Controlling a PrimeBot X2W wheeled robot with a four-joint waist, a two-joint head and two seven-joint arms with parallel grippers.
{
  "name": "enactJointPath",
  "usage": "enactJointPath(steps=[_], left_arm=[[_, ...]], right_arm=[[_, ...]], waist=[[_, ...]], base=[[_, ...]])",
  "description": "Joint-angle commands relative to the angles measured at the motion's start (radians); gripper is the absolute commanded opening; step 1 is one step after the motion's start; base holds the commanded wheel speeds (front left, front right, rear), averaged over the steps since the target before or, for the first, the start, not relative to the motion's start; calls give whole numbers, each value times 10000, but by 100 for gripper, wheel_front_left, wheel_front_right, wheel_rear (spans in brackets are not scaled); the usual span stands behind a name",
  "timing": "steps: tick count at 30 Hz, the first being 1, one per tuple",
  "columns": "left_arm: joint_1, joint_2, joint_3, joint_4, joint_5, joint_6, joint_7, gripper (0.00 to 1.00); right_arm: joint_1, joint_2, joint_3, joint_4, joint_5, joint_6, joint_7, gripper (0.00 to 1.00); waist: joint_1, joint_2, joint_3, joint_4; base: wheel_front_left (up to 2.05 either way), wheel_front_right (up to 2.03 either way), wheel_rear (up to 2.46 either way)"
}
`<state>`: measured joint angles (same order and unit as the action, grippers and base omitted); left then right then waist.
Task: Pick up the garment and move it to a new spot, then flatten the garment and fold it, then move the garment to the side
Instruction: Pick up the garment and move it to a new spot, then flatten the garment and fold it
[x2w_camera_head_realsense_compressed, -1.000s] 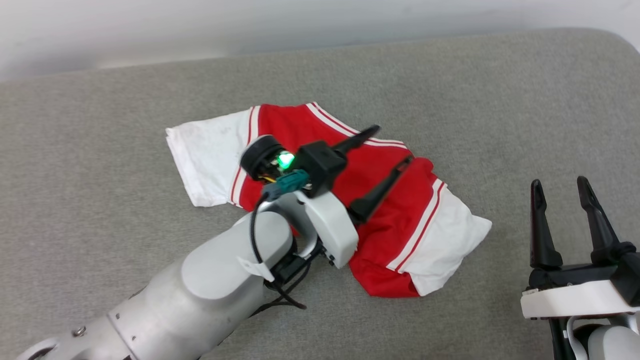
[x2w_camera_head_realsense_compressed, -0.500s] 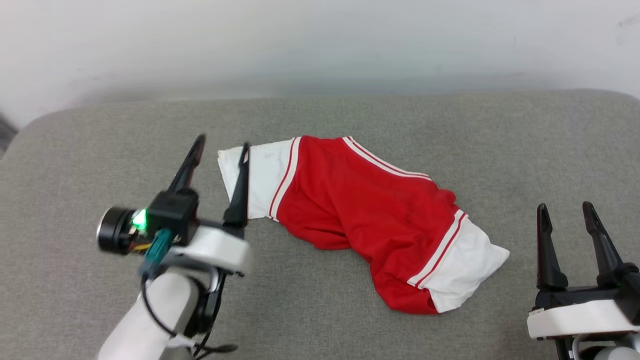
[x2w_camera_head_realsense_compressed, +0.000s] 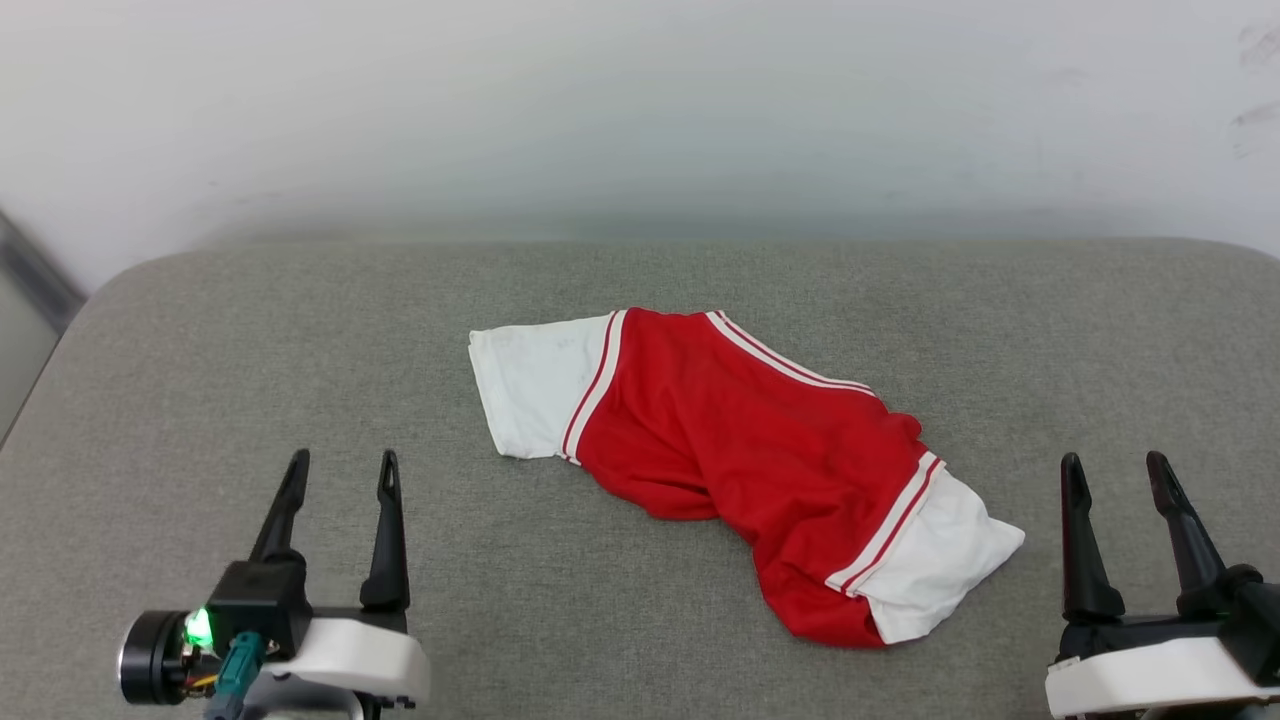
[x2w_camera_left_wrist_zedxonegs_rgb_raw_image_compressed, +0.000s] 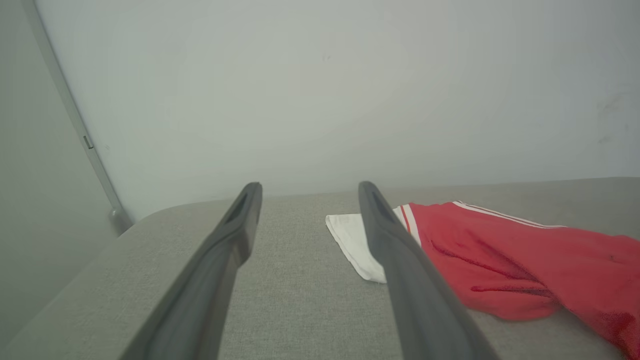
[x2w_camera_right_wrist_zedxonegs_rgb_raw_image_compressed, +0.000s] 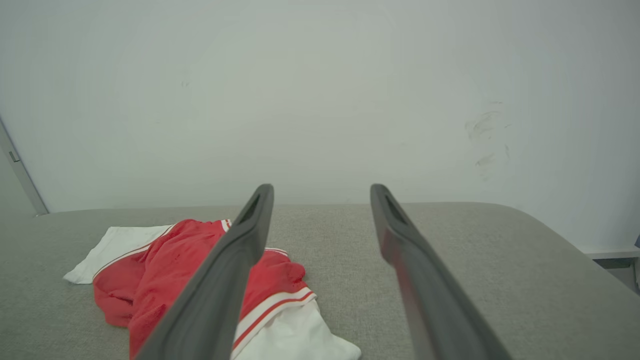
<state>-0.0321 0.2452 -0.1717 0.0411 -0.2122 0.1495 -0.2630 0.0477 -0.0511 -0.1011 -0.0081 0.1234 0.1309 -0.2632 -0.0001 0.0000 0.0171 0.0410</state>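
The garment (x2w_camera_head_realsense_compressed: 740, 450), a red shirt with white sleeves and striped trim, lies folded in a slanted strip on the grey cushioned surface (x2w_camera_head_realsense_compressed: 300, 330). One white sleeve points far left, the other near right. My left gripper (x2w_camera_head_realsense_compressed: 343, 462) stands open at the lower left, well clear of the cloth, nothing between its fingers. My right gripper (x2w_camera_head_realsense_compressed: 1115, 463) is open at the lower right, just right of the near sleeve. In the left wrist view the garment (x2w_camera_left_wrist_zedxonegs_rgb_raw_image_compressed: 500, 250) lies right of my left gripper (x2w_camera_left_wrist_zedxonegs_rgb_raw_image_compressed: 307, 187). In the right wrist view the garment (x2w_camera_right_wrist_zedxonegs_rgb_raw_image_compressed: 170, 270) sits to the left, below my right gripper (x2w_camera_right_wrist_zedxonegs_rgb_raw_image_compressed: 320, 189).
A pale wall (x2w_camera_head_realsense_compressed: 640, 120) rises behind the grey surface. A thin grey frame strip (x2w_camera_left_wrist_zedxonegs_rgb_raw_image_compressed: 75, 125) runs down the wall at the far left. The surface's rounded right end (x2w_camera_right_wrist_zedxonegs_rgb_raw_image_compressed: 550, 230) drops off toward the floor. Bare cushion surrounds the shirt.
My left arm has pulled back from over the garment to the lower left, gripper open and empty. The head camera has tilted up, so the whole picture shifted down. The right gripper moved only a little.
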Motion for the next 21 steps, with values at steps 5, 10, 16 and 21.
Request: enactJointPath(steps=[5, 10, 16, 21], left_arm=[[633, -430, 406, 33, 683, -537, -26, 100], [1003, -885, 859, -4, 887, -874, -26, 100], [1209, -1166, 1229, 36, 1091, -1248, -26, 100], [1332, -1334, 1483, 106, 1352, -1480, -26, 100]], right_arm=[[460, 17, 40, 25, 149, -3, -23, 100], [835, 17, 4, 35, 216, -3, -23, 100], [1068, 15, 66, 52, 205, -3, -24, 100], [1168, 17, 127, 64, 268, -3, -24, 100]], waist=[[1, 0, -136, 27], [1, 0, -261, 65], [1, 0, -346, 82], [1, 0, -401, 66]], base=[[0, 0, 0], [0, 0, 0], [0, 0, 0], [0, 0, 0]])
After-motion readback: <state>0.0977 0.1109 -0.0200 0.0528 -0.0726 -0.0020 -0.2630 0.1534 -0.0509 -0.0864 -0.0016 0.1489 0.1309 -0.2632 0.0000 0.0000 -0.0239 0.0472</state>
